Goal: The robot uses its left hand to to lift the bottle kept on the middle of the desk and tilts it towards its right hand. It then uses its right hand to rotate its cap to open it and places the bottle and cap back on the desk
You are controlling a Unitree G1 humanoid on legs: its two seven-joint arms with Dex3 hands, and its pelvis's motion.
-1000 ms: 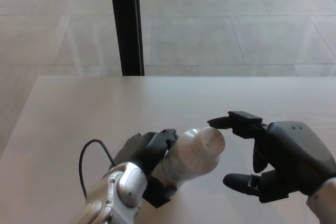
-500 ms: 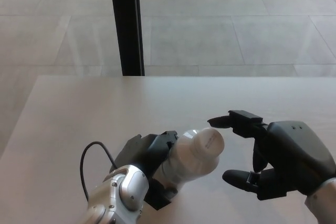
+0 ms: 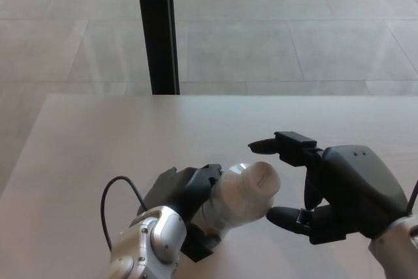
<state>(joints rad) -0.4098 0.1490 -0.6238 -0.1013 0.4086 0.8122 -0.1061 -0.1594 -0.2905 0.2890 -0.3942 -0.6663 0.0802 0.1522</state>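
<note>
Translucent whitish plastic bottle (image 3: 236, 195) is off the pale wood-grain desk (image 3: 98, 142), held tilted, nearly lying over. Long axis runs from about 8 o'clock to 2 o'clock, cap end toward 2 o'clock, aimed at the right hand. Round white cap (image 3: 263, 178) sits on the neck, face on to the camera; surface looks smooth and matte. Bottle body is cylindrical with a rounded shoulder, and its contents can't be read through the cloudy wall.

Black three-fingered left hand (image 3: 186, 191), on a silver metal wrist with a black cable loop (image 3: 111, 194), is wrapped around the bottle's lower body, with fingers closed on it from the 9 o'clock side.

Black right hand (image 3: 326, 191) sits at the bottle's 3 o'clock, spread wide: upper finger (image 3: 277, 143) reaches over the cap at its 12 o'clock, the lower digit sits near 4 o'clock of the cap. Whether either tip touches the cap can't be told.

Black vertical post (image 3: 157, 27) stands beyond the desk's far edge at 12 o'clock, on a grey tiled floor (image 3: 294, 24).
</note>
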